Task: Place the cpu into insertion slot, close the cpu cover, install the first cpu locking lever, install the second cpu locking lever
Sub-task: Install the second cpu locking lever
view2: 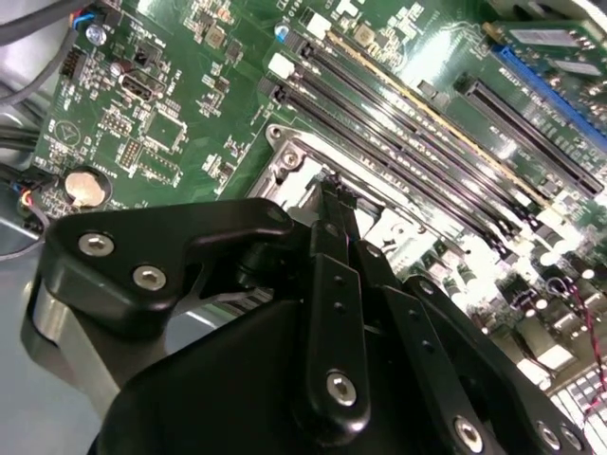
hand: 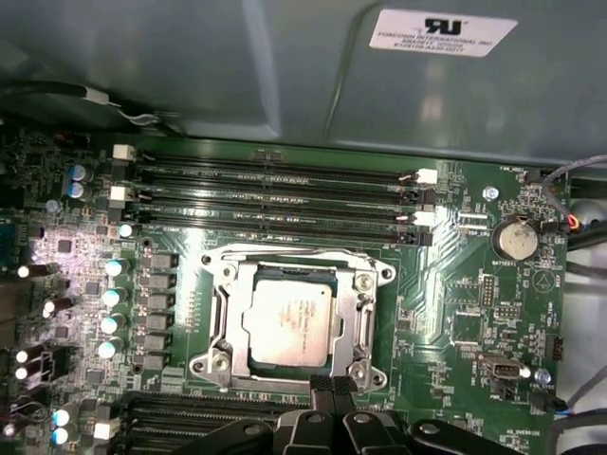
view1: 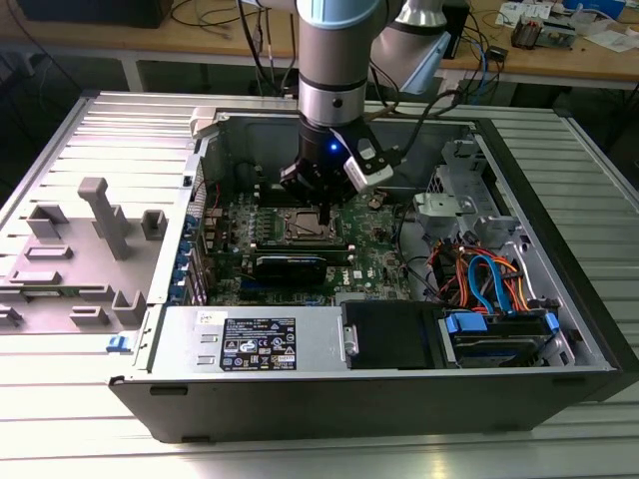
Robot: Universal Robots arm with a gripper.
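In the first wrist view the cpu [hand: 294, 322] lies flat in the insertion slot [hand: 254, 365], its silvery top showing through the window of the cpu cover [hand: 364, 318], which lies down over it. My gripper [hand: 332, 387] is shut, its two black fingertips pressed together at the edge of the socket frame, with nothing visible between them. In the second wrist view the shut fingers [view2: 334, 204] point down at the silver socket rim [view2: 302, 152]. In the exterior view the gripper [view1: 327, 212] hangs just over the socket [view1: 303, 226] on the green motherboard [view1: 374, 249]. I cannot make out the locking levers.
Long black memory slots [hand: 275, 194] run beside the socket. A round coin battery [hand: 517, 237] sits near it. The open computer case [view1: 519, 384] walls in the board, with a power supply [view1: 260, 339] in front and coloured cables [view1: 489, 279] at the exterior view's right. A grey fixture [view1: 95, 235] stands outside.
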